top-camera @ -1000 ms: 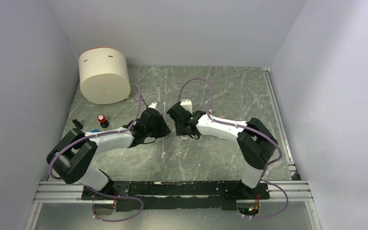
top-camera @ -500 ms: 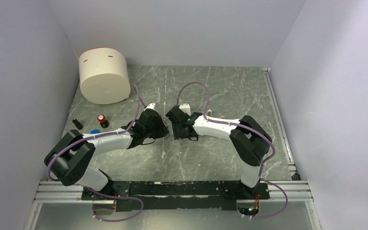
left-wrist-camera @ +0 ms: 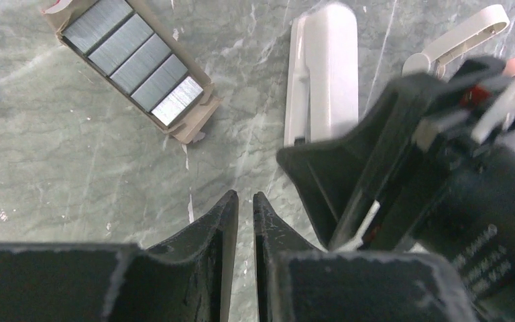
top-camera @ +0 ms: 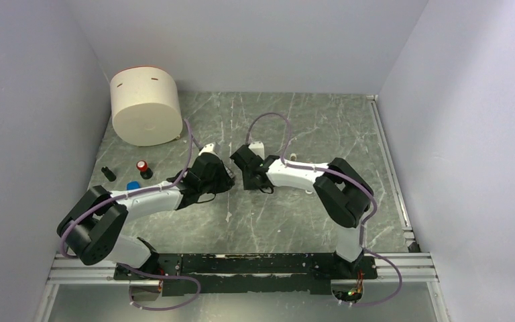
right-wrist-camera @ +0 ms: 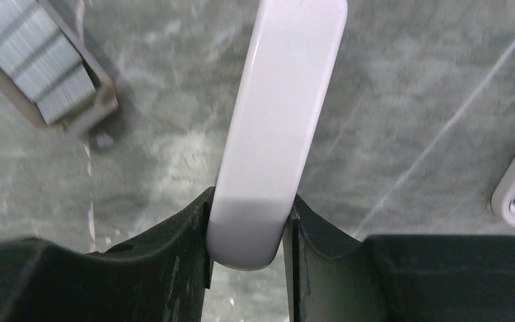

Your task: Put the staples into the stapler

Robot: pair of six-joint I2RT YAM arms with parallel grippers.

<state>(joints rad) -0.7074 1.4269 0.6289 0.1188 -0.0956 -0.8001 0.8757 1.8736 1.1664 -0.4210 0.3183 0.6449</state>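
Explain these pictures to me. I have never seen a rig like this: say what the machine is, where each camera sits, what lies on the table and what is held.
These are two small robot arms bolted at the near edge of a marbled green table. The wide picture comes from a fixed camera above and behind them. The other two come from a camera on each wrist, looking out along that arm's own two fingers. On the table lie an open cardboard tray of grey staples, a cream cylinder and a few small bits, red, blue and black, at the left. The right gripper clamps one end of the slim white stapler. The left gripper holds nothing; its fingers are almost together.
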